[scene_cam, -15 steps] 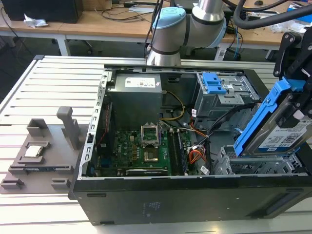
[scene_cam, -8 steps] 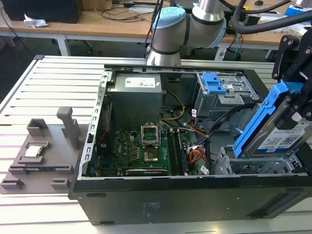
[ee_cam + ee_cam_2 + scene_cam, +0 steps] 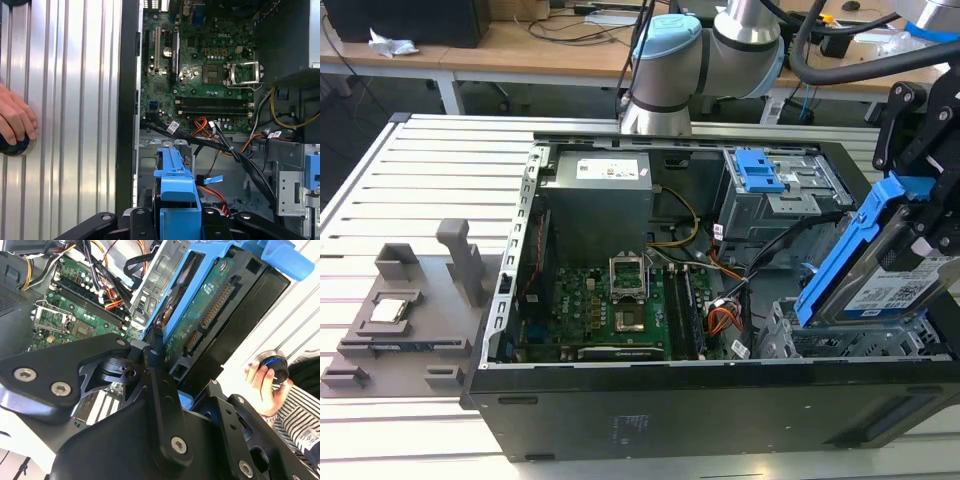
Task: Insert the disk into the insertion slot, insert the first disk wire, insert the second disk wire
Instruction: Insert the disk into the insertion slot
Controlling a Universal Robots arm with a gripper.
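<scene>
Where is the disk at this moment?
The disk is at the exterior view's right, tilted above the insertion slot in the computer case.

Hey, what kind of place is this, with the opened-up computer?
Probably a robotics lab or test workshop: a robot arm carries a hard drive at an open computer case on a slotted metal table, with cable-strewn desks behind.

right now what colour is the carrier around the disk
Bright blue: the carrier frames the silver disk. It shows best in the exterior view.
</scene>
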